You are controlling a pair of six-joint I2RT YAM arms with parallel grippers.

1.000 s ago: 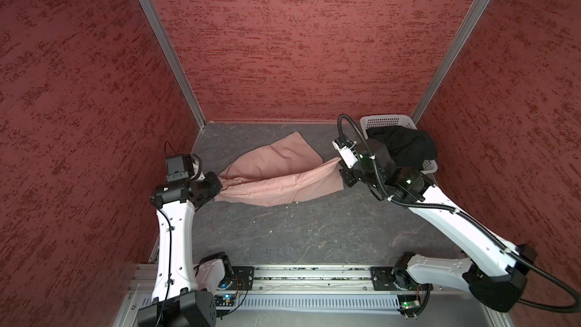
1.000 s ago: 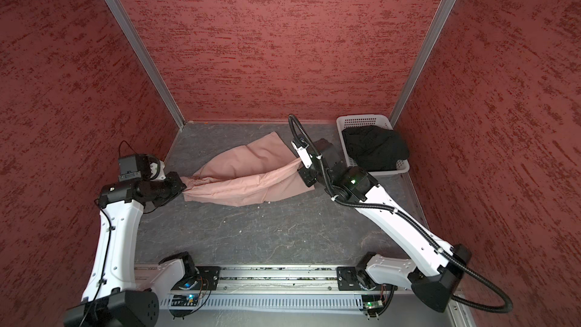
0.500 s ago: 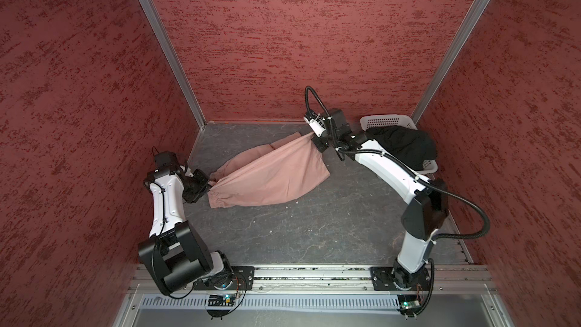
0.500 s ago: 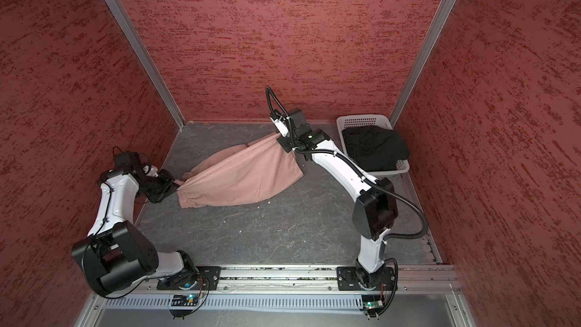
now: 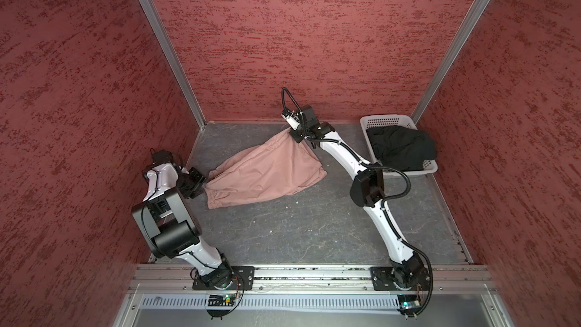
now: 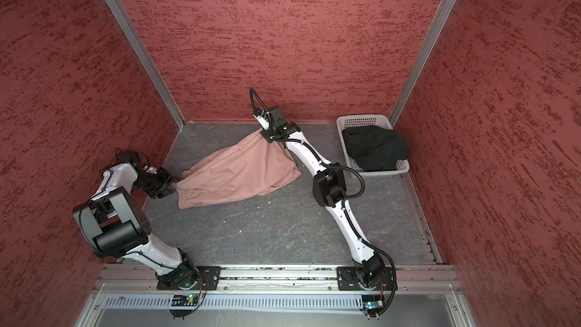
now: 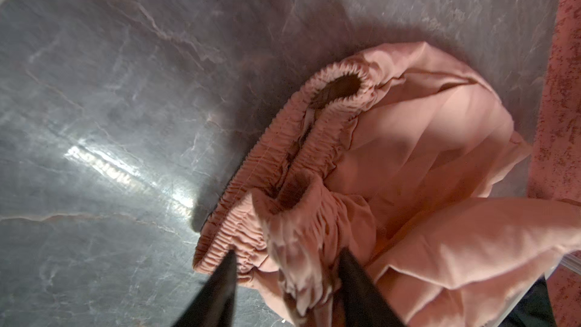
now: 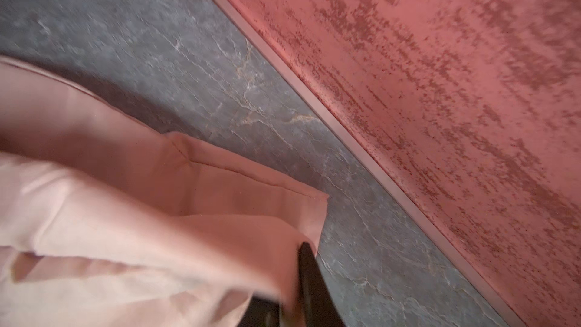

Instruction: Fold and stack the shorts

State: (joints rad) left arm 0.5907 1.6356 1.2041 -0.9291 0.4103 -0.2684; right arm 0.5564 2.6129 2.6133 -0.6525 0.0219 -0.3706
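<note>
The dusty pink shorts (image 5: 264,174) (image 6: 235,174) lie spread on the grey table. Their gathered waistband (image 7: 314,139) points left and one leg corner peaks up toward the back wall. My left gripper (image 5: 201,180) (image 7: 287,251) is at the waistband end, open, with bunched elastic between its parted fingers. My right gripper (image 5: 295,136) (image 6: 266,135) is at the raised leg corner. In the right wrist view the pink fabric (image 8: 94,184) drapes partly over one finger; both fingers show. The black shorts (image 5: 402,149) lie crumpled in the basket.
A white perforated basket (image 5: 390,118) (image 6: 361,117) stands at the back right corner, against the red walls. The back wall's base rail (image 8: 361,149) runs close beside the right gripper. The left wall is close behind my left arm.
My right arm has carried the leg corner from the middle to the back wall, spreading the pink shorts. My left gripper's fingers have parted at the waistband.
</note>
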